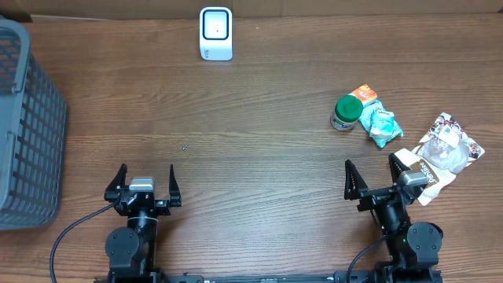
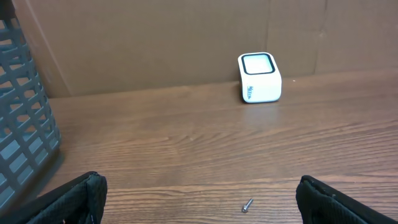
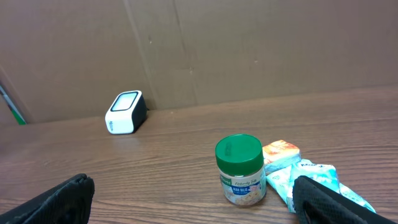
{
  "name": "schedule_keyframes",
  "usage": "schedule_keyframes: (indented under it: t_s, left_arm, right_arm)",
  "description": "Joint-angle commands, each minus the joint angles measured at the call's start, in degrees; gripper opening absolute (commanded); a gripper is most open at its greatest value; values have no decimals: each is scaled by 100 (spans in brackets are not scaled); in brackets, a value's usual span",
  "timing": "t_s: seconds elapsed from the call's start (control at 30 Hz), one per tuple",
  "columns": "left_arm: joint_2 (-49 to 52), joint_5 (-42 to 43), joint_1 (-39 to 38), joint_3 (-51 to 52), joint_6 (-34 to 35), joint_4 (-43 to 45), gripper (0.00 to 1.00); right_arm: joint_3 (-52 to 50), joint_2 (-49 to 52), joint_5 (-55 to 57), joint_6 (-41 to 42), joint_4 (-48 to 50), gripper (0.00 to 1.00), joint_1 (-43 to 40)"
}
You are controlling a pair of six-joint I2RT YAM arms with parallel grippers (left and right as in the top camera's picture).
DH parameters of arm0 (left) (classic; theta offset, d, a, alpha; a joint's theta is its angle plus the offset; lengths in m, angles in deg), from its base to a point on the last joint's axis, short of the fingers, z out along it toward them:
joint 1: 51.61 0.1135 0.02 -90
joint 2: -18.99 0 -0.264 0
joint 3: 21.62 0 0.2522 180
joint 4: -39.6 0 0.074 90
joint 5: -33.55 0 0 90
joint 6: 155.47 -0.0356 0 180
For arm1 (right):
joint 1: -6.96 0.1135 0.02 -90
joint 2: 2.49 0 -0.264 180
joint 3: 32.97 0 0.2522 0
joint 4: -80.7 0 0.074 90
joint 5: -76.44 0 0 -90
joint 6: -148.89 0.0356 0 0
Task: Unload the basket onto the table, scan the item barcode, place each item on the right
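- Standing right of centre in the overhead view, the green-lidded jar (image 1: pixel 346 112) looks rigid, light and smooth; grip its sides below the lid.
- Both left gripper (image 1: pixel 146 174) and right gripper (image 1: pixel 370 167) gape wide, empty.

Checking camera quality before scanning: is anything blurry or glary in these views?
Overhead: even light, soft shadows, slight shine on the clear bag. Left wrist: scanner sharp, left fingers blurred at the bottom corners. Right wrist: jar fairly sharp, right fingers blurred.
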Motion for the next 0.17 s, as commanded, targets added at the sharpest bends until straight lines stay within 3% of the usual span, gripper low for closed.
schedule_keyframes:
  t_s: [0.0,0.13]
  left_arm:
    - [-70,66,-33,24,-114,7,100]
    - [-70,66,-33,24,-114,7,99]
  right_arm:
    - [-61,-68,4,-2,20,100,-9]
    - [-61,-68,4,-2,20,100,-9]
